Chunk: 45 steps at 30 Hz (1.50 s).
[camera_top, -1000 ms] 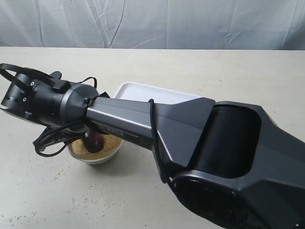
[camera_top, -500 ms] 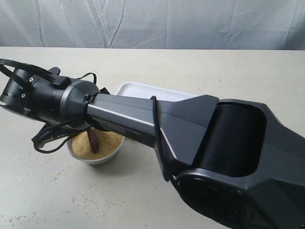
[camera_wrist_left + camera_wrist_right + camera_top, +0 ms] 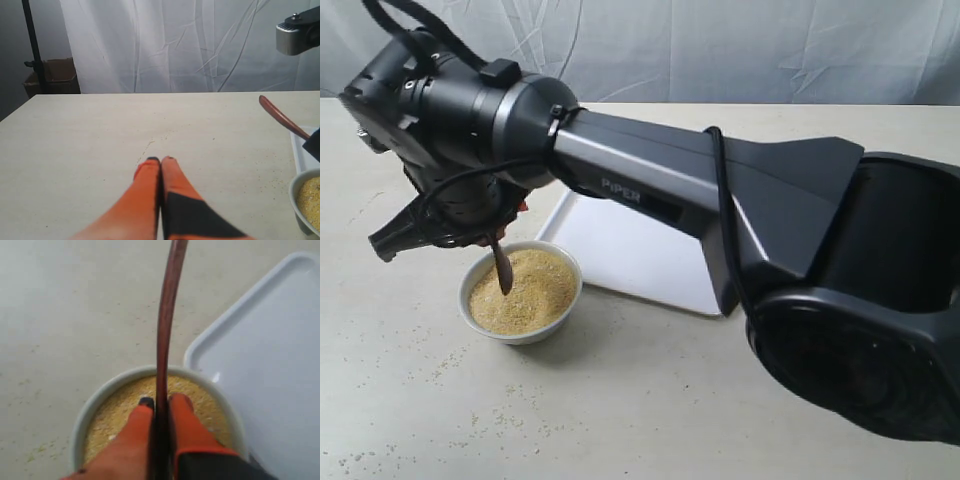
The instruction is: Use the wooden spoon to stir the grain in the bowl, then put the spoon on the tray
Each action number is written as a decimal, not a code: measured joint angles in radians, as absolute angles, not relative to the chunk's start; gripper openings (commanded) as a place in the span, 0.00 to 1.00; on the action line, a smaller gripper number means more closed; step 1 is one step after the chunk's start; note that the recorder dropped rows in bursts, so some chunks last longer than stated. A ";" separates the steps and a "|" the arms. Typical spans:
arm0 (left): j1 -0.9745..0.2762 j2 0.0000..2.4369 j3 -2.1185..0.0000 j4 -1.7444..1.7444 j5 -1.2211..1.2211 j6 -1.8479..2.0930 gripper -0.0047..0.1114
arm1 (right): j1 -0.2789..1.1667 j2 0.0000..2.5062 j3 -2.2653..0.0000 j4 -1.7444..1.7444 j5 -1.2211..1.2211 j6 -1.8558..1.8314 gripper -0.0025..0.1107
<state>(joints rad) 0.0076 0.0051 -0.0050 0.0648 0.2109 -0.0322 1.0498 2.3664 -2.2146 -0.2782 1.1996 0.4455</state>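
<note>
The small white bowl (image 3: pixel 563 300) holds tan grain (image 3: pixel 530 295) and stands left of the white tray (image 3: pixel 640 255). My right gripper (image 3: pixel 161 401) hangs over the bowl (image 3: pixel 95 402), shut on the dark wooden spoon (image 3: pixel 167 315). In the exterior view the spoon (image 3: pixel 502 268) slants down from the wrist, and its lower end is clear of the grain. My left gripper (image 3: pixel 160 159) is shut and empty, over bare table, well away from the bowl (image 3: pixel 296 192). In its view the spoon (image 3: pixel 280 116) sticks up beside the tray's edge (image 3: pixel 300 152). The left gripper is out of the exterior view.
The right arm's thick body (image 3: pixel 740 210) stretches over the tray and hides its right part. Spilled grains (image 3: pixel 470 400) dot the table in front of the bowl. A cardboard box (image 3: pixel 52 75) and a black pole (image 3: pixel 31 45) stand beyond the table's far edge.
The right wrist has risen and tipped upward above the bowl. The spoon came up and is now clear of the grain. More of the tray now shows.
</note>
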 measured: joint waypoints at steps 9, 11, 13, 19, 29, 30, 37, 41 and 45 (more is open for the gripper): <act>0.008 0.005 -0.005 0.065 0.211 -0.032 0.04 | 0.862 2.355 -2.215 0.259 1.134 0.108 0.02; 0.008 0.005 -0.005 0.065 0.211 -0.032 0.04 | 0.830 2.353 -2.197 0.335 1.136 0.031 0.02; 0.008 0.005 -0.005 0.065 0.211 -0.032 0.04 | 0.811 2.345 -2.141 0.378 1.126 -0.031 0.02; 0.008 0.005 -0.005 0.065 0.211 -0.032 0.04 | 0.807 2.349 -1.986 0.428 1.026 -0.118 0.03; 0.008 0.005 -0.005 0.065 0.211 -0.032 0.04 | 0.807 2.349 -1.978 0.402 1.002 -0.128 0.37; 0.008 0.005 -0.005 0.065 0.211 -0.032 0.04 | 0.807 2.349 -1.978 0.392 1.002 -0.128 0.37; 0.008 0.005 -0.005 0.065 0.211 -0.032 0.04 | 0.807 2.330 -1.978 0.299 1.002 -0.128 0.37; 0.008 0.005 -0.005 0.066 0.211 -0.032 0.04 | 0.807 2.280 -1.977 0.268 1.002 -0.126 0.37; 0.008 0.005 -0.005 0.066 0.211 -0.032 0.04 | 0.807 2.233 -1.977 0.279 0.969 -0.126 0.37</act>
